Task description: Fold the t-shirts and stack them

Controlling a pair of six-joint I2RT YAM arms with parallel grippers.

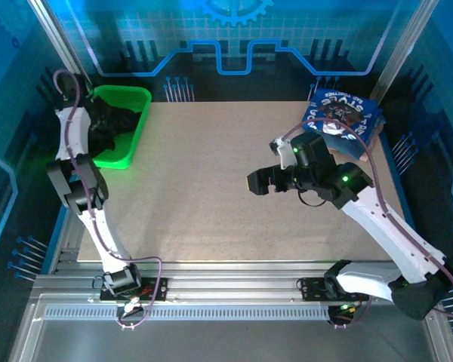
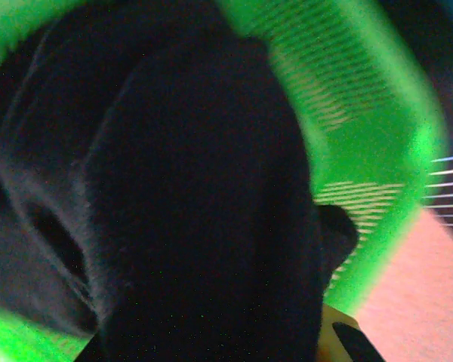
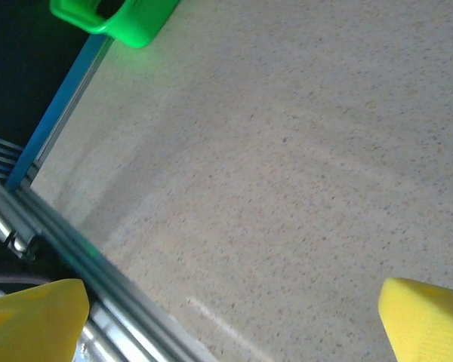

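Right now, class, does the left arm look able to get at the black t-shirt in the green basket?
Probably yes: the left end effector is above the green basket, close against the black t-shirt, with nothing between them.

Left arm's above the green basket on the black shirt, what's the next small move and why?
Probably lift the black t-shirt with the left gripper from the green basket: fabric crowds its wrist camera, bunched inside the basket; the right gripper hangs open over the table.

Black t-shirt (image 2: 196, 188) blurred, cut off; green basket (image 2: 362, 151) rim blurred.
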